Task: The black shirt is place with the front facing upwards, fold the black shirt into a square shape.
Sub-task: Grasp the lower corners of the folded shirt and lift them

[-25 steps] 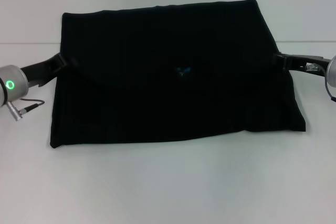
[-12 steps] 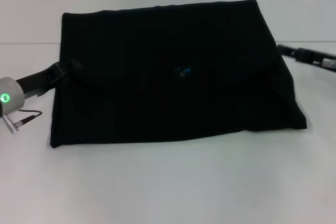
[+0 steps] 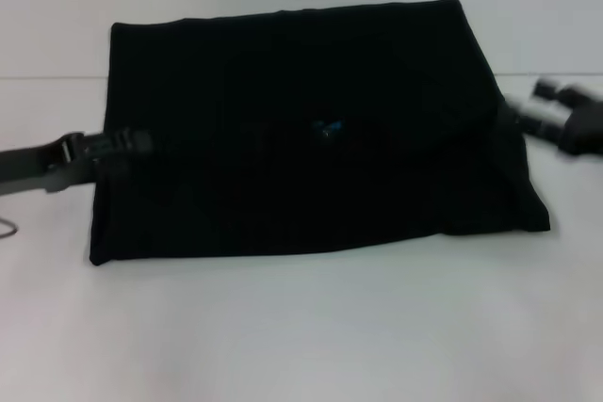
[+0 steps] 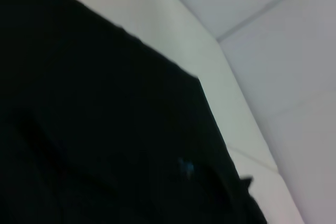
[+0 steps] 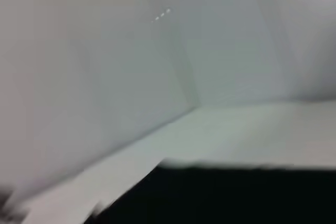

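Lying flat in the middle of the white table [image 3: 301, 327], the black shirt [image 3: 311, 138] is folded to a wide four-sided shape, matte and soft, with a small blue label [image 3: 328, 128] near its centre. At 9 o'clock the left hand [image 3: 127, 144] hovers over the shirt's left edge; I cannot tell how its fingers stand. At 3 o'clock the right hand [image 3: 528, 118] is just beside the right edge, too blurred to tell its state. Bare table lies open at 6 o'clock and 12 o'clock.
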Action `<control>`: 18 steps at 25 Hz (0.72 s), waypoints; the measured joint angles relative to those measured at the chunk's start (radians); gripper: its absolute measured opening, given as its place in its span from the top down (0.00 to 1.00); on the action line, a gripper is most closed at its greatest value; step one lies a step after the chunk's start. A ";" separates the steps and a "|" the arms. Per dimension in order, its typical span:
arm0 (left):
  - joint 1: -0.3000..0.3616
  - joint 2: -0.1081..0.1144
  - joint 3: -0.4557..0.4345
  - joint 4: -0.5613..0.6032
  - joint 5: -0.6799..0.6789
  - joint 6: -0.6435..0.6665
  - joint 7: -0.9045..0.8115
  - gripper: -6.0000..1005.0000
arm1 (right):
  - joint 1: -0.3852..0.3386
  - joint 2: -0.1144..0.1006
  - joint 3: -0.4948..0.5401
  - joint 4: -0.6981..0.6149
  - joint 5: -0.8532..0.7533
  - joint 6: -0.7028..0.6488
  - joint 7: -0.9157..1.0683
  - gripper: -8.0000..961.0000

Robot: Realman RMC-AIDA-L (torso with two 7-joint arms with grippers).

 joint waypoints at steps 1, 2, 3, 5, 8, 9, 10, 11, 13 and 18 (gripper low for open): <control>0.010 0.007 0.017 0.008 0.000 0.026 -0.008 0.19 | -0.001 0.001 -0.011 0.000 -0.040 -0.028 -0.029 0.09; 0.022 0.011 0.040 0.024 0.003 0.043 -0.016 0.19 | -0.002 0.007 -0.020 0.000 -0.078 -0.052 -0.060 0.08; 0.032 0.014 0.062 0.041 0.008 0.056 -0.023 0.18 | -0.002 0.016 -0.024 0.000 -0.108 -0.067 -0.091 0.08; 0.048 0.011 0.094 0.073 0.028 0.063 -0.029 0.17 | -0.004 0.041 -0.033 0.001 -0.165 -0.096 -0.163 0.08; 0.059 -0.003 0.118 0.105 0.090 0.036 -0.030 0.17 | -0.005 0.068 -0.056 0.015 -0.221 -0.114 -0.258 0.08; 0.059 -0.003 0.118 0.106 0.092 0.034 -0.030 0.17 | -0.001 0.071 -0.071 0.027 -0.232 -0.116 -0.280 0.08; 0.058 -0.006 0.119 0.107 0.111 0.019 -0.029 0.17 | 0.002 0.071 -0.083 0.038 -0.235 -0.117 -0.288 0.08; 0.058 -0.008 0.120 0.108 0.122 0.004 -0.029 0.17 | 0.006 0.071 -0.093 0.049 -0.237 -0.118 -0.293 0.08; 0.058 -0.014 0.119 0.108 0.135 -0.037 -0.028 0.18 | 0.012 0.070 -0.102 0.062 -0.237 -0.118 -0.294 0.08; 0.059 -0.025 0.115 0.108 0.140 -0.101 -0.028 0.20 | 0.015 0.071 -0.113 0.066 -0.240 -0.118 -0.287 0.08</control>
